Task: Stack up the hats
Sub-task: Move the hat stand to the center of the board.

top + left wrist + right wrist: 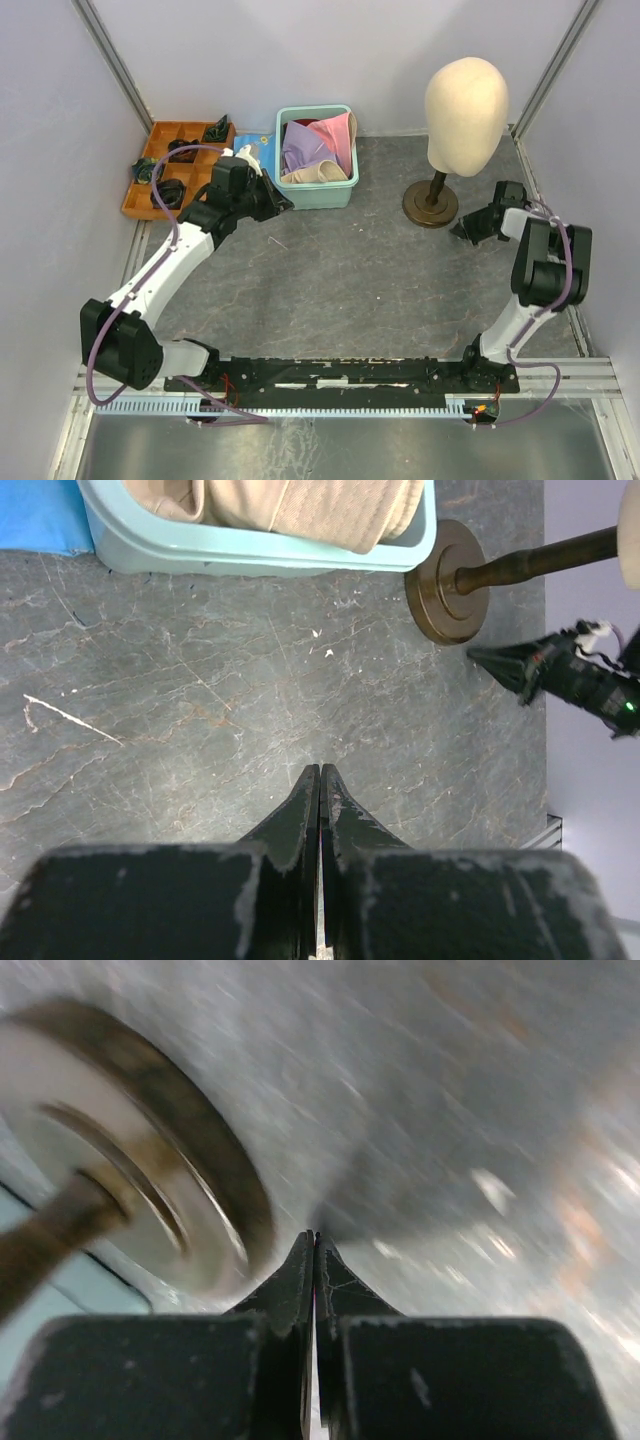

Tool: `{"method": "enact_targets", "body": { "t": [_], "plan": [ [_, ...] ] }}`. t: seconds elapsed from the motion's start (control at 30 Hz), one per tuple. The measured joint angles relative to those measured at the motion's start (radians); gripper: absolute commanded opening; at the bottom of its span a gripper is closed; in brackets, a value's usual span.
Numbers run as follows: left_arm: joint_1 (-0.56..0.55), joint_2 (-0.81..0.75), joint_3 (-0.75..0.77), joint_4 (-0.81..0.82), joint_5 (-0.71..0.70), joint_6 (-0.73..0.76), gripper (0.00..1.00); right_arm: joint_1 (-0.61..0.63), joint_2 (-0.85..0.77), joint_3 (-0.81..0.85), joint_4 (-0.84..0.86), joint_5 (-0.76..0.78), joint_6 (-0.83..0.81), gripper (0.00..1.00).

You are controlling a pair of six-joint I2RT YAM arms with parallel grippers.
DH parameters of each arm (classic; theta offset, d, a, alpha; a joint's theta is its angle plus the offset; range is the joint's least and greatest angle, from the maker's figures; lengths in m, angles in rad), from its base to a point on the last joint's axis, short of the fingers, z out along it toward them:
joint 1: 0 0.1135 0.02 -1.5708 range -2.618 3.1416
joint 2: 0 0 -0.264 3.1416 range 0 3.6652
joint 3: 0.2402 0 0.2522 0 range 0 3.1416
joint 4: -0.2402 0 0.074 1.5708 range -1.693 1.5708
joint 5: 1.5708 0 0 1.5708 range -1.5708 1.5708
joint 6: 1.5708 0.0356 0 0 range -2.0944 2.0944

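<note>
- From above, the light is bright and even, with only soft, faint shadows on the table (340, 270).
- The left wrist view is sharp. The thin lines in the table ahead of the left pincer (320, 770) show clearly.
- The right wrist view is very blurry. The right pincer (314, 1238) looks sharp, but the round base (150, 1150) to its left is smeared, and the shiny spots to its right are streaks.

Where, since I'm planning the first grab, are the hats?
In the top view, the hats sit bunched inside the light blue bin at the back, between the orange tray and the mannequin head.
</note>
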Motion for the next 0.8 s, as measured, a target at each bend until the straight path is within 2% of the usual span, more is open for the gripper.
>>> {"method": "enact_targets", "body": {
  "t": [0.1, 0.5, 0.8],
  "plan": [
    [0.0, -0.009, 0.023, -0.01, -0.003, 0.014, 0.03, 0.0, 0.13, 0.101, 0.069, -0.057, 0.003, 0.0],
    [0.0, -0.014, 0.109, -0.054, -0.016, 0.048, 0.03, -0.006, 0.361, 0.449, 0.092, -0.077, -0.011, 0.0],
    [0.0, 0.027, 0.129, -0.059, -0.053, 0.06, 0.03, 0.004, 0.587, 0.759, 0.131, -0.187, 0.027, 0.0]
  ]
}}
